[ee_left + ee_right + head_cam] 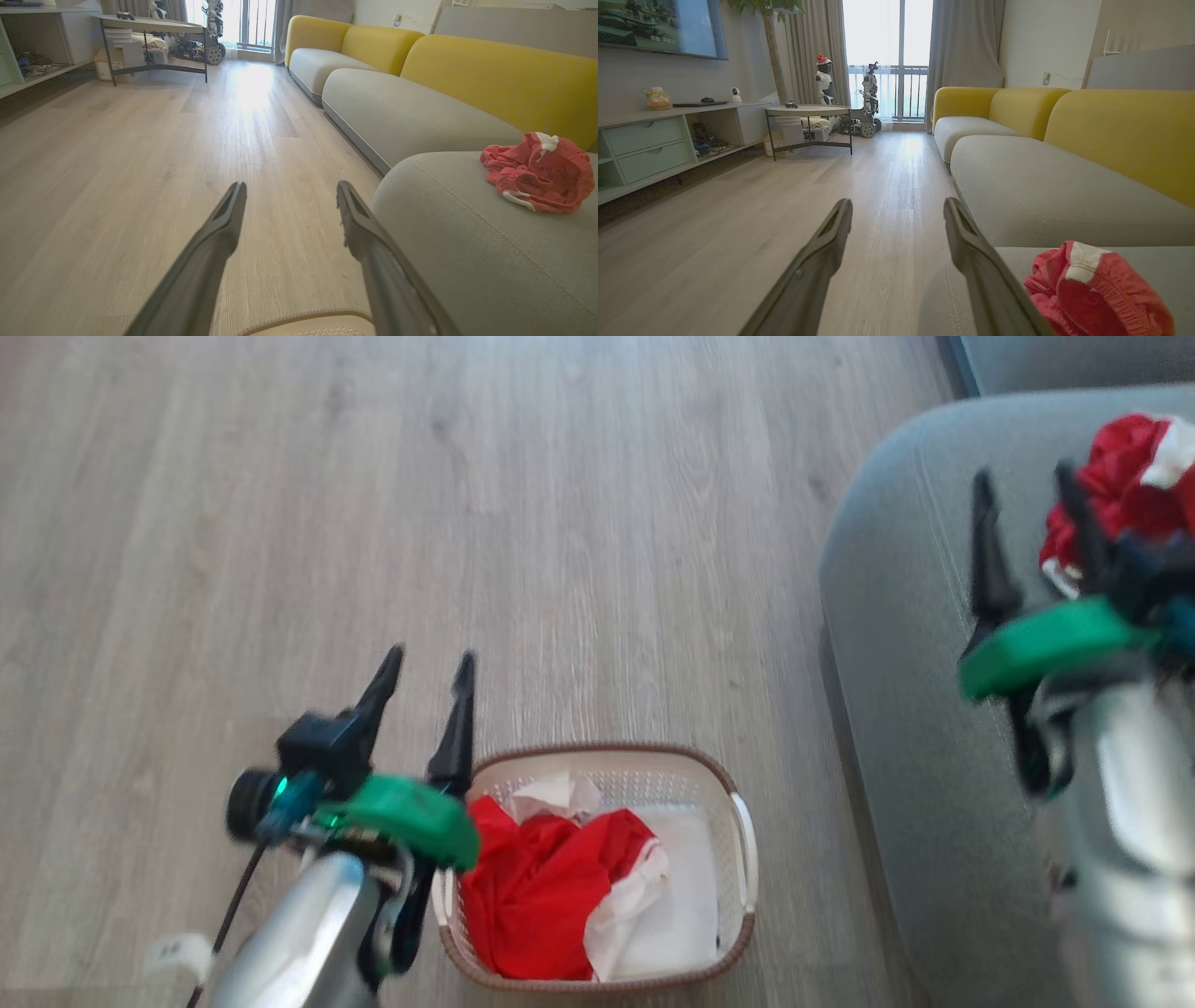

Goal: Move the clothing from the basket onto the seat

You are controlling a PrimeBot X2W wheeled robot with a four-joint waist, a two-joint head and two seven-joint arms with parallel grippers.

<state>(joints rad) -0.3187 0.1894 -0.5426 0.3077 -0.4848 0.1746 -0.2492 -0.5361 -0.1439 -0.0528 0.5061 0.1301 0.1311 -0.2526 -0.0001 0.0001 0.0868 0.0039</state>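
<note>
Left gripper [430,659] is nearest, just beside the basket [597,749] on the floor [467,476], with its fingers spread apart and empty. Right gripper [1022,476] hangs over the seat [906,616], also spread wide and holding nothing — one red garment [1125,476] lies crumpled on the cushion just beyond it. More of the clothing [537,887] is in the basket, next to a flat white sheet [686,896]. The task seems about half done, and the step in hand looks like fetching the next piece. For that, a gripper must go down into the basket and pinch a fold of red fabric — not the sheet.
</note>
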